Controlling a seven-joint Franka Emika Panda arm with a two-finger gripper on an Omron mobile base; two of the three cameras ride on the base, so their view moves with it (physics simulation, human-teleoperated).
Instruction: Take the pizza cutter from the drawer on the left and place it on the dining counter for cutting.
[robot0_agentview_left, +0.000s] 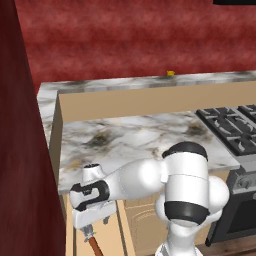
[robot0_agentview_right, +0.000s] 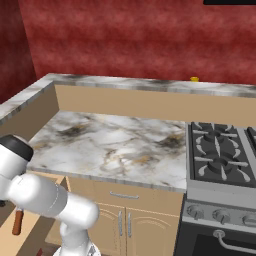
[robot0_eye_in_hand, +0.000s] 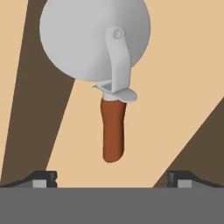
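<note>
the gripper (robot0_eye_in_hand: 112, 179) hangs low over the open drawer (robot0_eye_in_hand: 175, 65), jaws spread to their widest and holding nothing. the cutter (robot0_eye_in_hand: 109, 74) lies flat on the drawer floor ahead of the fingertips, grey blade away from the hand, brown handle toward it, below the marble worktop (robot0_agentview_left: 135, 135).

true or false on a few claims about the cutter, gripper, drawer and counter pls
1. The gripper is shut on the pizza cutter. False: its jaws stand wide open, nothing between them.
2. The cutter lies inside the open drawer. True.
3. The cutter's handle is blue. False: it is reddish-brown.
4. A small yellow thing sits on the raised ledge behind the marble counter. True.
5. A pot stands on the stove. False: the burners are bare.
</note>
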